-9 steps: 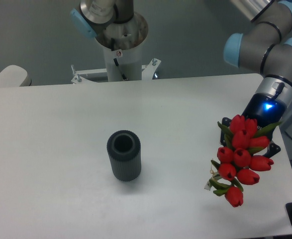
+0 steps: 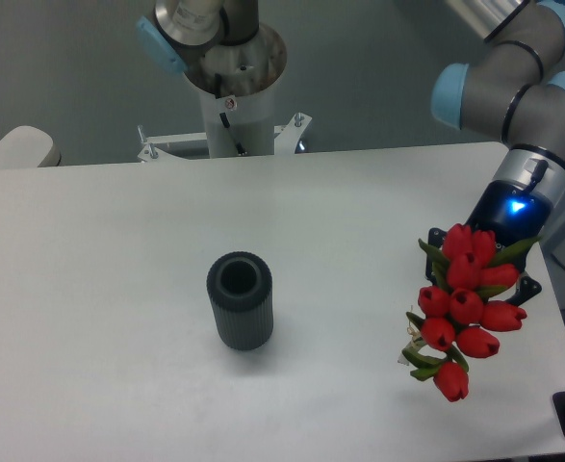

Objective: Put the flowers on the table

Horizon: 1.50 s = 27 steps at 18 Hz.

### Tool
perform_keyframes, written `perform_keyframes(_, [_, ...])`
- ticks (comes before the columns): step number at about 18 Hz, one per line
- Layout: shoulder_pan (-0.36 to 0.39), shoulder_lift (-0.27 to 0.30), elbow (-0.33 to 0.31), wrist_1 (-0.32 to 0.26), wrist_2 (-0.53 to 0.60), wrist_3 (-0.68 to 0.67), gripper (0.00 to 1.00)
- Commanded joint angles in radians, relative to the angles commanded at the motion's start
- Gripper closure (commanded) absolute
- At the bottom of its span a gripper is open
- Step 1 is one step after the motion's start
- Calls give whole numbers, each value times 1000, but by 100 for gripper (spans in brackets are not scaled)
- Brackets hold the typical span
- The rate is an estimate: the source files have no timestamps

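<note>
At the right side of the table, the flowers hang in the air under the arm's wrist, well apart from the vase, which stands upright near the middle with its mouth empty. The bunch runs along a steep slant: the topmost buds sit right against the wrist by its blue light, and the lowest bud points down and slightly right toward the near right corner of the tabletop. The stems cannot be seen; they appear to run up behind the buds into the gripper, which is almost wholly hidden by the blooms. Only dark bits of it show at either side of the bunch, so whether the fingers are pressed together on the stems cannot be told from this view, though the bunch staying aloft suggests that they pinch it. How high the lowest bud is above the surface is also hard to judge; no clear shadow or contact shows beneath it. The coming move likely turns on lowering the bunch along this slant so that it lies flat. Bare white surface lies below and to the left, and nothing stands in the way there. The table's right edge is near, so a lay-down drifting right risks the buds overhanging it.
</note>
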Motion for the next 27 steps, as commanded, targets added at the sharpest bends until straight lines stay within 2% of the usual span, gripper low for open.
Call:
perform_keyframes(4, [-2, 17, -1, 0, 40, -6, 61])
perform_keyframes(13, [-17, 87, -11, -2, 355, -11, 61])
perform_keyframes(15, [-21, 110, -34, 0, 429, -8, 61])
perform_keyframes(18, [-70, 132, -66, 0, 549, 0, 61])
perform_keyframes(23, [-123, 175, -153, 3, 757, 0, 61])
perform_keyframes(25, [-127, 181, -195, 2, 830, 0, 61])
perform_keyframes(27, [-132, 181, -207, 2, 899, -2, 61])
